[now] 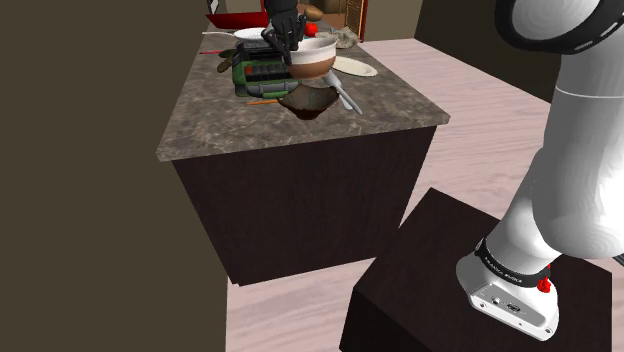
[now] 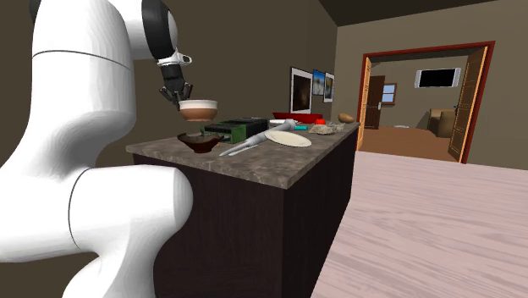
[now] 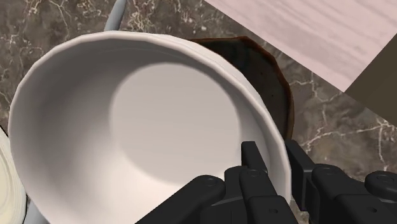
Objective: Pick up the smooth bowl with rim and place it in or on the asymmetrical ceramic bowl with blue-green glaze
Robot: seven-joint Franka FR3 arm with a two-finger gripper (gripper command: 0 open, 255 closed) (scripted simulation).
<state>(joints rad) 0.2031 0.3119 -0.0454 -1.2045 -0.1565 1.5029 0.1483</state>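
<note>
White bowl (image 3: 127, 121): rim clamped in the claw (image 3: 273, 156), lifted clear of the counter (image 1: 400, 100), hanging above the dark bowl (image 1: 308, 100); lowering and release apparently remain.

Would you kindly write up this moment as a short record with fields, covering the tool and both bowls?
held thing: white bowl, brown on its lower outside, upright, raised clear of the counter
tool: shut on the white bowl's rim, one finger inside, one outside
target: dark bowl, uneven rim, on the counter, beneath the white bowl with a gap between them
counter: dark veined stone top
nearby: pale plate, green appliance
stage: carried, not yet placed
</note>
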